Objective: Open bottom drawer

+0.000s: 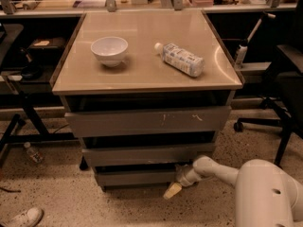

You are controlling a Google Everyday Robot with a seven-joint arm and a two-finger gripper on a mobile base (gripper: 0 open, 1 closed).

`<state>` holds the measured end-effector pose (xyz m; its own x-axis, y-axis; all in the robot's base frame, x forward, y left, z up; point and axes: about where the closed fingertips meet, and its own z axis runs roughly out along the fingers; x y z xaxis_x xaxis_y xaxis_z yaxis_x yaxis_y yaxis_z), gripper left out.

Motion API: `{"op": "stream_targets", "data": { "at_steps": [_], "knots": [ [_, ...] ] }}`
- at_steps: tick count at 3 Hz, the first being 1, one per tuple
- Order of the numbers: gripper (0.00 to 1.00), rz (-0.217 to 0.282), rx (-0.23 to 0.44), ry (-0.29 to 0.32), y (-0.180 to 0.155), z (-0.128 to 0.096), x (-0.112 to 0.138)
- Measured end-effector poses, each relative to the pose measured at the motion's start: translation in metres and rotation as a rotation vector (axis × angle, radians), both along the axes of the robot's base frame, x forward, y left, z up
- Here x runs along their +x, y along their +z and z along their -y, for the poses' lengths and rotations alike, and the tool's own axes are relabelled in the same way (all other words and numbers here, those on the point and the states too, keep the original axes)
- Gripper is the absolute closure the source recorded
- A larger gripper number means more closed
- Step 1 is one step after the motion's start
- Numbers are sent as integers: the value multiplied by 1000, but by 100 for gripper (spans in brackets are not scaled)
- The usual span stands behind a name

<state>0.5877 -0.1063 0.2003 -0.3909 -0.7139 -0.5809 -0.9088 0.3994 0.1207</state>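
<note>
The bottom drawer (135, 177) is the lowest of three stacked fronts in the grey cabinet, a plain handleless panel near the floor. Above it sit the middle drawer front (147, 154) and the tall top front (149, 120) with white scratch marks. My gripper (173, 190) hangs on the end of the white arm (213, 169), low at the bottom drawer's right end, its yellowish tip pointing down and left just above the floor. I cannot tell if it touches the drawer.
A white bowl (109, 50) and a lying plastic bottle (180, 58) rest on the cabinet top (142, 77). An office chair (284, 93) stands at the right, a dark stand (21, 108) at the left. A small bottle (32, 152) and a shoe (21, 218) lie on the speckled floor.
</note>
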Motion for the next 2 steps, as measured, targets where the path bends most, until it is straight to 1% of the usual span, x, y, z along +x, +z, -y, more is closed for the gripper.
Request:
{"op": "stream_targets", "data": {
  "at_steps": [1,2],
  "knots": [
    [0,-29,-13,4,-12,-1,-3],
    [0,-56,-18,5,-14,-2,-8]
  ]
}}
